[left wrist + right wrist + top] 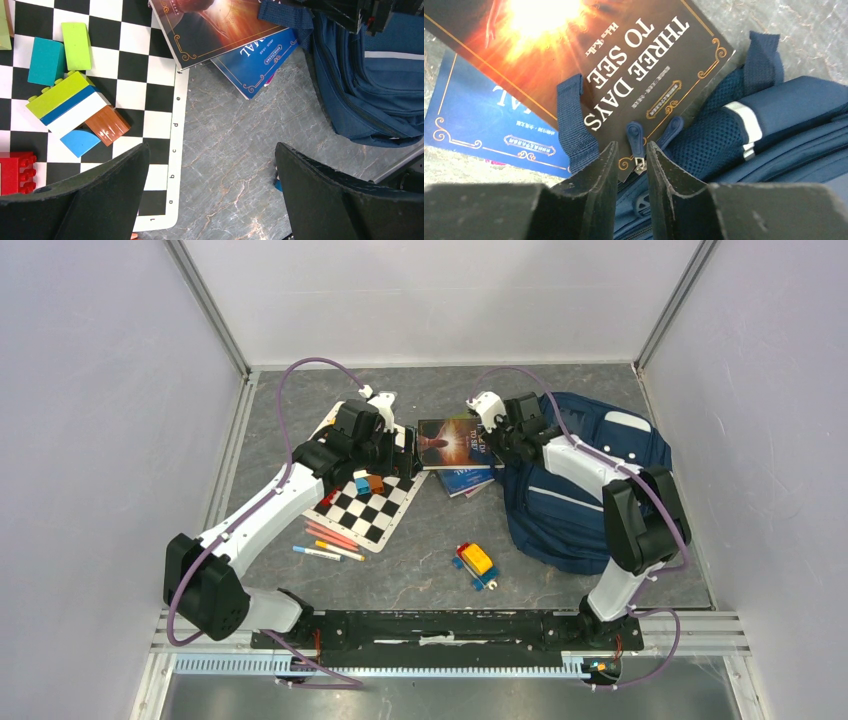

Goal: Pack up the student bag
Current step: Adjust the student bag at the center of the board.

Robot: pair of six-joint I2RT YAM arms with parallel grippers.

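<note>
1. student bag: slumped navy fabric, mesh patch, lying on the table's far right.
2. left gripper: spread wide, empty, above the glossy checkered mat's edge.
3. right gripper: nearly closed around the bag's teardrop zip pull; can't tell if it's actually pinching.

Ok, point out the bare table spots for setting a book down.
Bare: the patch between mat, toy car and bag; also the strip behind the books along the back wall. Crowded: around the books, where left hand, right hand and bag meet.
</note>
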